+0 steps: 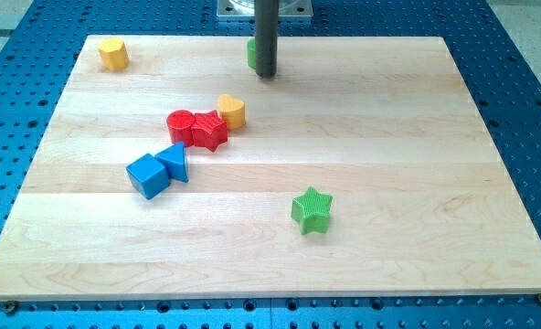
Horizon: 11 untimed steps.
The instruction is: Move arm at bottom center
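Fingers do not come into it on this rig: the arm ends in a plain dark rod, so nothing can be open, closed or gripping, and my tip (266, 75) is all that meets the board (389, 137). Right now that tip rests near the view's top edge, roughly at the middle of the board's width, touching or just beside a green block (250, 53) that is mostly hidden behind the rod, so its shape cannot be made out. Everything else lies well apart from the tip. Up in the top-left corner sits a yellow block (113, 54). Nearer the middle, left of centre, a red cylinder (180, 123) and a red star (209, 130) touch each other, with a yellow heart-like block (231, 111) just beside the star. Below them a blue cube (148, 175) and a blue triangle (174, 162) sit pressed together. A green star (312, 209) stands alone toward the bottom, slightly right of centre. As for progress, I judge the job barely begun: the target spot, the bottom centre of the board, lies across almost the whole depth of the board from the tip. What remains is nearly the full trip downward, and a straight line looks likely to pass between the red cluster and the green star.
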Each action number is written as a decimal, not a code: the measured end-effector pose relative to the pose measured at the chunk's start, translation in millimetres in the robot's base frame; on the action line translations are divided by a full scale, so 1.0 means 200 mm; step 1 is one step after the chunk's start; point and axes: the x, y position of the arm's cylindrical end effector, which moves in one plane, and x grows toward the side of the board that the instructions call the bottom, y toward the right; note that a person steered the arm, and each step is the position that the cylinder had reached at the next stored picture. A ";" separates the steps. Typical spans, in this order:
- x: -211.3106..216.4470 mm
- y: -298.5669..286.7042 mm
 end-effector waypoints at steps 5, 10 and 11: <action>0.11 -0.08; 1.60 -0.83; 1.73 -0.51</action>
